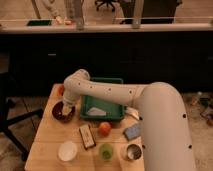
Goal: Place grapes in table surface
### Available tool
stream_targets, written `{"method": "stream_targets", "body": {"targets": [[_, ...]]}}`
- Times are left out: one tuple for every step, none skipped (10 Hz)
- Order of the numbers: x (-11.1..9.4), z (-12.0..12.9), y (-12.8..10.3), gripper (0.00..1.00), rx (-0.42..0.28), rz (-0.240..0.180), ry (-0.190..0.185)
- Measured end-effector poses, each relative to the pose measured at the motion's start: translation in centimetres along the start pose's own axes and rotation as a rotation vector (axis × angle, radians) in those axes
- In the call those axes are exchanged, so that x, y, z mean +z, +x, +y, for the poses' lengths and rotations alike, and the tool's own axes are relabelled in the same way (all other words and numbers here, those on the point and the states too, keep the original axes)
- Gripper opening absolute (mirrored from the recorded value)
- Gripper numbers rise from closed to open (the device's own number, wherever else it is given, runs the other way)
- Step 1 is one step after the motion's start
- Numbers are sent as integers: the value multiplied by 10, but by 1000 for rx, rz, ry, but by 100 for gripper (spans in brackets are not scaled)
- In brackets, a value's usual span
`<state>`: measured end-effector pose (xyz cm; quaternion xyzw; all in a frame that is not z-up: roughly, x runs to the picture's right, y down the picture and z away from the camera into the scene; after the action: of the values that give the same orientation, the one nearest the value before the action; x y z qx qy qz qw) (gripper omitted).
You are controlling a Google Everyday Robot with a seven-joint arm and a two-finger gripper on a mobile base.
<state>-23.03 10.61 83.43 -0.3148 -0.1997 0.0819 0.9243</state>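
camera view shows the gripper (pixel 66 106) low over the dark red bowl (pixel 56 114)

A green tray (pixel 102 102) held something pale. A dark red bowl (pixel 63 112) sat beside it at nine o'clock, an orange fruit (pixel 104 128) at six. Around the fruit lay a pale-topped box (pixel 87 136) at eight with a white dish (pixel 67 150) beyond it, a green cup (pixel 106 151) at six, a metal cup (pixel 133 151) at four and a blue packet (pixel 132 132) at three.

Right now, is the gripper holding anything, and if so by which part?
Cannot tell. The gripper is low over the dark red bowl at the left of the table surface; the arm hides any hold.
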Motion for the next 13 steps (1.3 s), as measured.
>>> {"method": "stream_targets", "body": {"targets": [[1,-2,1,55,15,4,13],[3,-4,4,55,40,12,29],[6,-4,5,55,61,17,41],[10,-4,9,55,93,25,58],[11,-5,11,55,111,30,67],[14,-6,14,55,129,36,74],[20,-6,17,55,145,42,76],[24,-6,19,55,154,47,75],[30,-6,21,55,163,51,72],[38,-5,24,55,174,55,62],[47,-3,26,49,185,58,47],[52,-3,27,42,187,64,39],[55,0,29,31,186,71,30]]}}
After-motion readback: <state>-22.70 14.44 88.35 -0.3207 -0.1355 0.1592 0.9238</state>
